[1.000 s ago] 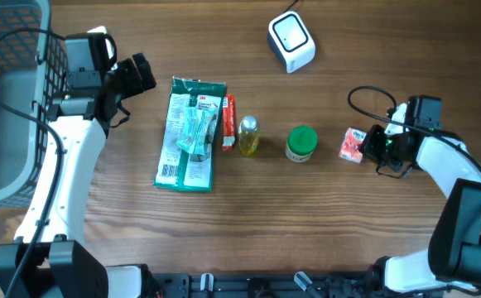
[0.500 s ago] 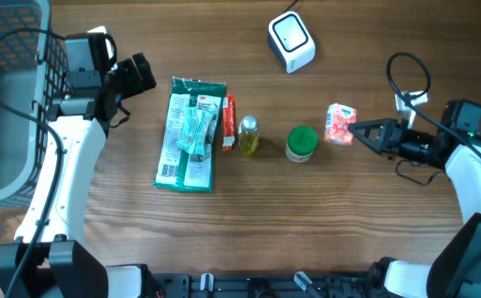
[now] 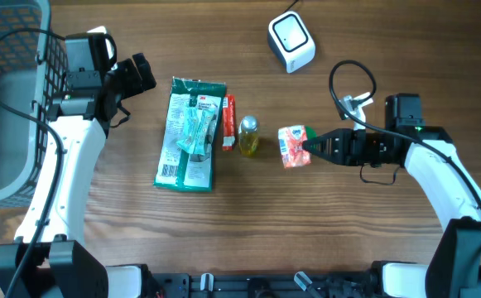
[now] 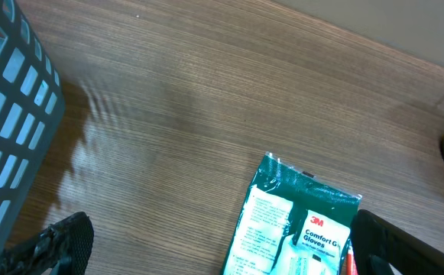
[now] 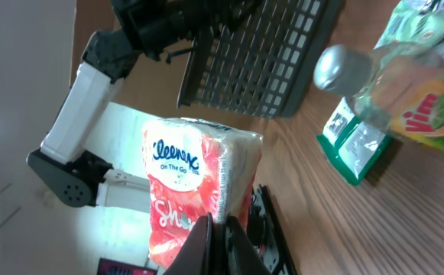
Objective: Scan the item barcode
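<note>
The Kleenex tissue pack [image 3: 292, 146], red and white, sat pinched at its edge in the right gripper [image 3: 309, 147], whose fingers were clamped tight on it. In the right wrist view we saw the two fingertips [image 5: 206, 241] pressed together on the pack's lower seam, with the printed face turned toward the camera. From overhead the pack hung near the middle of the table [image 3: 323, 232], just right of the yellow bottle [image 3: 249, 136] with the silver cap, and a sliver of something green showed at its upper edge. We could not make out a barcode on it.

The white scanner [image 3: 291, 41] stood well apart from the pack, toward the far side of the table. Left of the bottle lay a thin red packet [image 3: 229, 122], and touching that a green packet of 3M gloves [image 3: 190, 134] lying flat.

The left gripper [image 3: 139, 74] hovered beyond the gloves with its fingers spread wide and nothing between them. A grey plastic basket [image 3: 0, 99] stood at the table's left end, beside the left arm.
</note>
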You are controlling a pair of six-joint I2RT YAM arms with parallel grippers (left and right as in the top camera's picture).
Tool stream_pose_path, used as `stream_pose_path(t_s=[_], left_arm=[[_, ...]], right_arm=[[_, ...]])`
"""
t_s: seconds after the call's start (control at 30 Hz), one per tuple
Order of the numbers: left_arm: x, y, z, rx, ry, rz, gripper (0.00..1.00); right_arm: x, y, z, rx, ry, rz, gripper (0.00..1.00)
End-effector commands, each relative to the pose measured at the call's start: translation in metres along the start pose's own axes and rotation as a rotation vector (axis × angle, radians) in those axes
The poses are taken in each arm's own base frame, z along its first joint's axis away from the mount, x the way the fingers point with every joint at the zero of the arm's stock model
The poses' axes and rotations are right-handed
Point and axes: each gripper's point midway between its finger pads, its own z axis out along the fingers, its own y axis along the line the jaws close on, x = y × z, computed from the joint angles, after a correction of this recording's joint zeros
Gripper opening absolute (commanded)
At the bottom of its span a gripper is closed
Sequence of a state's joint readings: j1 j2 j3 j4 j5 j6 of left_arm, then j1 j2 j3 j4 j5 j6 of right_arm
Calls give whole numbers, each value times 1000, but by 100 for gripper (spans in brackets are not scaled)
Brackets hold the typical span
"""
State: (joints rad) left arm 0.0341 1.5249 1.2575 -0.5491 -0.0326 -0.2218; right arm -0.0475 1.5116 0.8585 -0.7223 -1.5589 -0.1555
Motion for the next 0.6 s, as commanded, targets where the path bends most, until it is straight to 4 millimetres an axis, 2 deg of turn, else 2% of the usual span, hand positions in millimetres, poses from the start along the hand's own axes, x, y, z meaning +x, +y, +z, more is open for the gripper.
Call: stream_pose_path(t_s=[0.0, 0.33, 0.57], left_arm=[[-4, 2, -1, -9, -12, 5, 100], [-4, 2, -1, -9, -12, 5, 100], [-4, 2, -1, -9, -12, 5, 100]], right_arm=[[4, 13, 5, -71, 10, -18, 4], [13, 16, 18, -90, 60, -19, 4], [26, 21, 34, -116, 127, -35, 4]])
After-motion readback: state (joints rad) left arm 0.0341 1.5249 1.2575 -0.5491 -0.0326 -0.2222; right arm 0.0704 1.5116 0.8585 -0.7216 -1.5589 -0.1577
